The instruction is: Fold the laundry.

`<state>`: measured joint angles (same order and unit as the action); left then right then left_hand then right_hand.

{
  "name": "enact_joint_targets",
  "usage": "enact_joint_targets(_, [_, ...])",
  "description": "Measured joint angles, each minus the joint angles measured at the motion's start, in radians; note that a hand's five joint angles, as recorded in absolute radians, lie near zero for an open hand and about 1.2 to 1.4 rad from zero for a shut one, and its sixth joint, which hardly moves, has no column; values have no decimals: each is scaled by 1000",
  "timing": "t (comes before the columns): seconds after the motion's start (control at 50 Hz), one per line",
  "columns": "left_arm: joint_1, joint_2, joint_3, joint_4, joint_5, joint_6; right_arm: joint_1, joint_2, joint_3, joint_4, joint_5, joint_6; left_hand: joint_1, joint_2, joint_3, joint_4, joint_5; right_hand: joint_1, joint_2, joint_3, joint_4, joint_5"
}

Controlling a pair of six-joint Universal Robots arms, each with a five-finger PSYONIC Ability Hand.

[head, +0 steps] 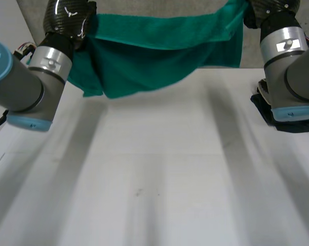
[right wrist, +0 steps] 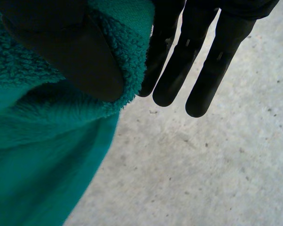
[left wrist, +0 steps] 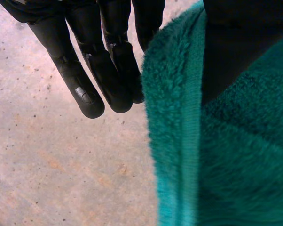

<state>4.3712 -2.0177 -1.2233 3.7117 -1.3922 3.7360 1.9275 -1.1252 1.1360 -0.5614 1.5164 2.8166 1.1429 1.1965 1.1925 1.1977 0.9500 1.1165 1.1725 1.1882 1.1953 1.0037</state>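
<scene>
White table [head: 154,179] runs under both arms; plain, w/ a couple of tiny dark specks mid-surface. Past its far edge, a grey strip [head: 144,6] of floor or wall, can't tell which. Under each hand the wrist views show a speckled surface [left wrist: 61,165] [right wrist: 202,179], looks like concrete, well below the fingertips.

Teal terry towel [head: 159,51] hangs in the air btwn the two arms, off the table, sagging in the middle, w/ a bunched lobe drooping on the L arm's side.

L hand [left wrist: 85,80]: fingers straight, close together; thumb [left wrist: 235,42] pressed on the towel's [left wrist: 235,165] hemmed edge, so clamped on that end.

R hand [right wrist: 202,70]: fingers straight, side by side; thumb [right wrist: 61,52] presses the towel's [right wrist: 38,165] fluffy edge vs the fingers, clamped on the other end.

Dark item [head: 298,126] on the table by the R arm, partly hidden behind it; can't tell what it is.

Writing: small white marks on the R hand's fingers and a white squiggle on the L arm's black wrist shell [head: 70,10], none legible.
</scene>
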Motion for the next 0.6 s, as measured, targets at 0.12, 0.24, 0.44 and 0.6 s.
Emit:
enact_joint_targets(0.12, [-5, 86, -216, 1, 8, -12, -10, -35, 95, 157, -12, 4, 0, 0, 0, 0, 0, 0, 0, 0, 0, 1])
enact_joint_targets(0.24, [-5, 92, -401, -7, 13, -11, -39, -38, 205, 307, -23, 1, -55, -117, -105, -111, -39, 0, 0, 0, 0, 1])
enact_joint_targets(0.44, [24, -38, -503, -37, 12, -14, -97, 9, 338, 360, -52, -6, -536, -579, -570, -583, -512, 0, 0, 0, 0, 1])
enact_joint_targets(0.6, [81, -14, -505, -135, 12, -49, -133, 13, 365, 357, -61, -7, -639, -708, -702, -718, -648, 0, 0, 0, 0, 1])
